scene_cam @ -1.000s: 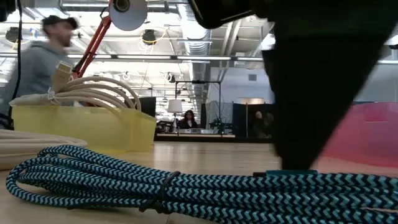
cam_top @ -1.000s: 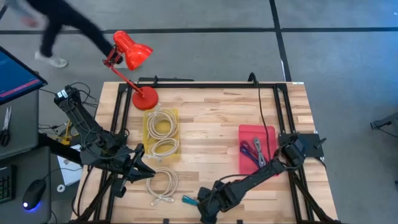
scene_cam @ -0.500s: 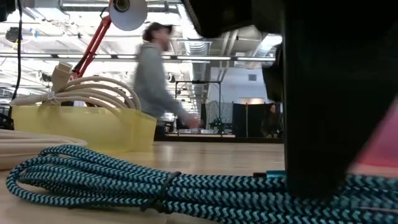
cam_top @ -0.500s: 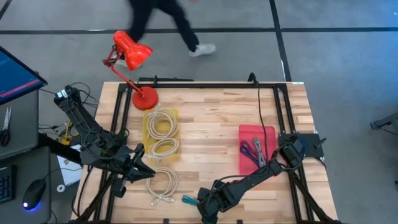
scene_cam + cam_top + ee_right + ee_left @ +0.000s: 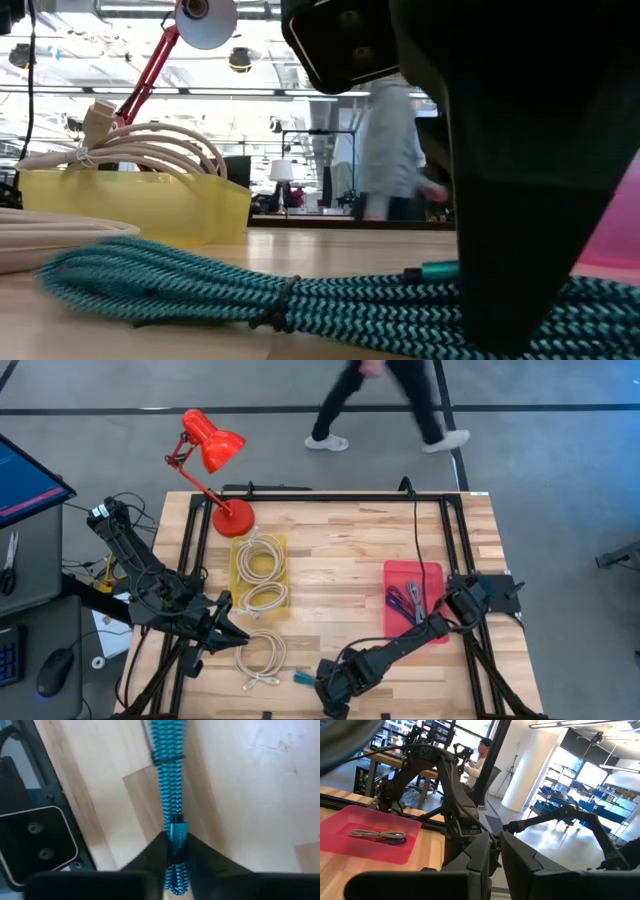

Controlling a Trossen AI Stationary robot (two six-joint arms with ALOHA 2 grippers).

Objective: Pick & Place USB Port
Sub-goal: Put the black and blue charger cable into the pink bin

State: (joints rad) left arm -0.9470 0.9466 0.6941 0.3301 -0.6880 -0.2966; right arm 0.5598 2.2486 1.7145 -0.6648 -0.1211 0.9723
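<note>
A teal braided USB cable (image 5: 303, 678), tied in a bundle, lies near the table's near edge; in the low view the cable (image 5: 250, 295) stretches across the wood. My right gripper (image 5: 330, 688) is down on its right end and shut on it, seen as a dark mass in the low view (image 5: 520, 250). My left gripper (image 5: 232, 635) waits at the table's left near corner with its fingers shut (image 5: 496, 855), beside a loose white cable coil (image 5: 262, 658). My right gripper pinches the teal bundle between its two fingers (image 5: 159, 851), just behind the teal plug (image 5: 176, 834). The fingers come from above, pointing down, one on each side of the bundle. The rest of the cable (image 5: 169, 765) lies on the wood, running away from the fingers.
A yellow tray (image 5: 236, 575) holding white cable coils sits left of centre. A pink tray (image 5: 435, 575) with purple and grey cables sits at the right. A red desk lamp (image 5: 215, 445) stands at the far left corner. A person (image 5: 390, 400) walks past the far edge.
My right gripper has come down onto the teal cable's right end. The bundle has shifted a little toward the right, and its plug end now sits slightly higher. A person has walked from left to right behind the table.
</note>
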